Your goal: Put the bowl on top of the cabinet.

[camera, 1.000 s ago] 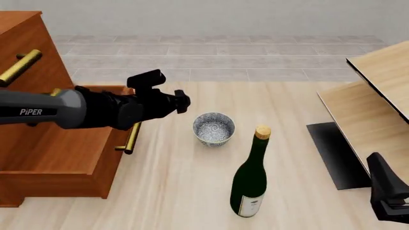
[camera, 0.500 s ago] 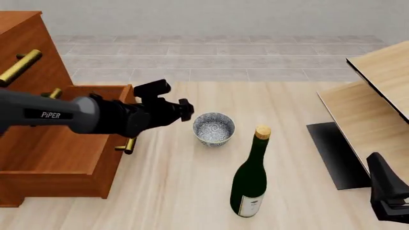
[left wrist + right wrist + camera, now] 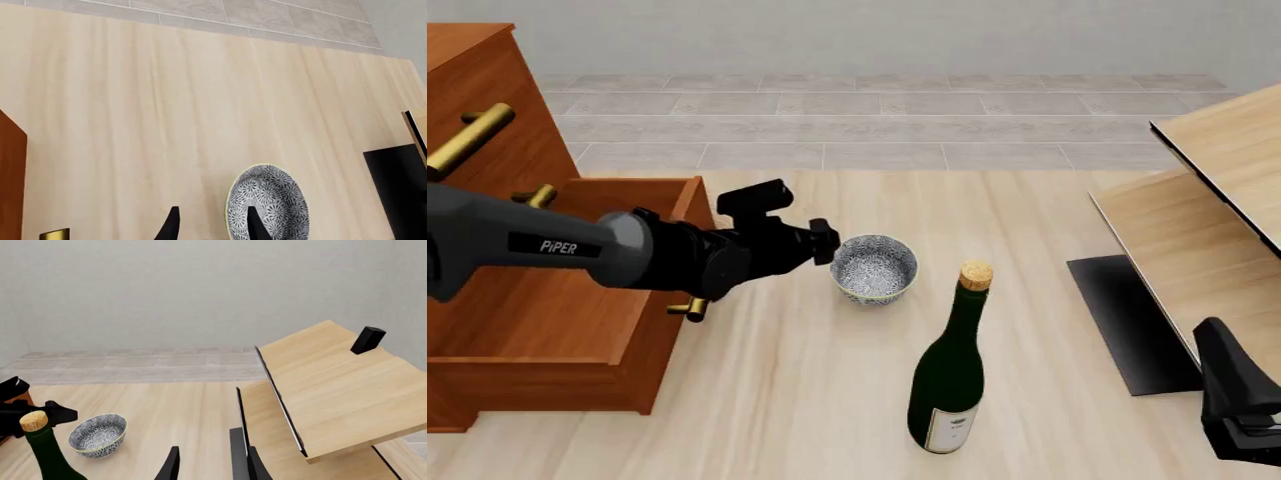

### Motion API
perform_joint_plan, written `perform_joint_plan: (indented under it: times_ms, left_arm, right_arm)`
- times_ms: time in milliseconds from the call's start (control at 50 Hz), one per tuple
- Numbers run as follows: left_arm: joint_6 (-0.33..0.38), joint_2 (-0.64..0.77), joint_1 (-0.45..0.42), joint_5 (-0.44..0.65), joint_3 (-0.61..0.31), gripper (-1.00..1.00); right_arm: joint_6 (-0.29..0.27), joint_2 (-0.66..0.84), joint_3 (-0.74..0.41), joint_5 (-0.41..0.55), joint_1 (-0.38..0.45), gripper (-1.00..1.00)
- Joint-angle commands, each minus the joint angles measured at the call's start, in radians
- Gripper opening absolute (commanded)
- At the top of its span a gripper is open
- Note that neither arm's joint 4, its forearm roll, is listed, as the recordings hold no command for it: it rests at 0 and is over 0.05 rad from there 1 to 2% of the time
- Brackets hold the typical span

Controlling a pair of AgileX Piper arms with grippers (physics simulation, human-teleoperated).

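Just ahead of left hand (image 3: pixel 823 243) sits bowl (image 3: pixel 873 268) on bench (image 3: pixel 827 380), one fingertip over its rim; fingers parted, holding nothing. Cabinet (image 3: pixel 521 300) behind hand. Right hand (image 3: pixel 210 465) open, empty.

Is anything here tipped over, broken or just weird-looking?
The pale wood furniture on the right looks oddly tilted, its panels slanting rather than level. The cabinet has one drawer pulled out. The bowl and wine bottle stand upright, with nothing spilled or visibly broken.
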Motion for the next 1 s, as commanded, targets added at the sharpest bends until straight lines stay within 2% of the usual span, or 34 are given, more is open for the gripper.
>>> perform_joint_plan:
  times_ms: [20,1000]
  left_arm:
    - [-0.007,0.011,-0.008,-0.011,0.0,1.0]
    - [-0.038,0.064,-0.044,-0.065,0.023,1.0]
  right_arm:
    - [0.002,0.0,0.0,-0.002,-0.002,1.0]
    - [0.004,0.0,-0.001,-0.006,-0.006,1.0]
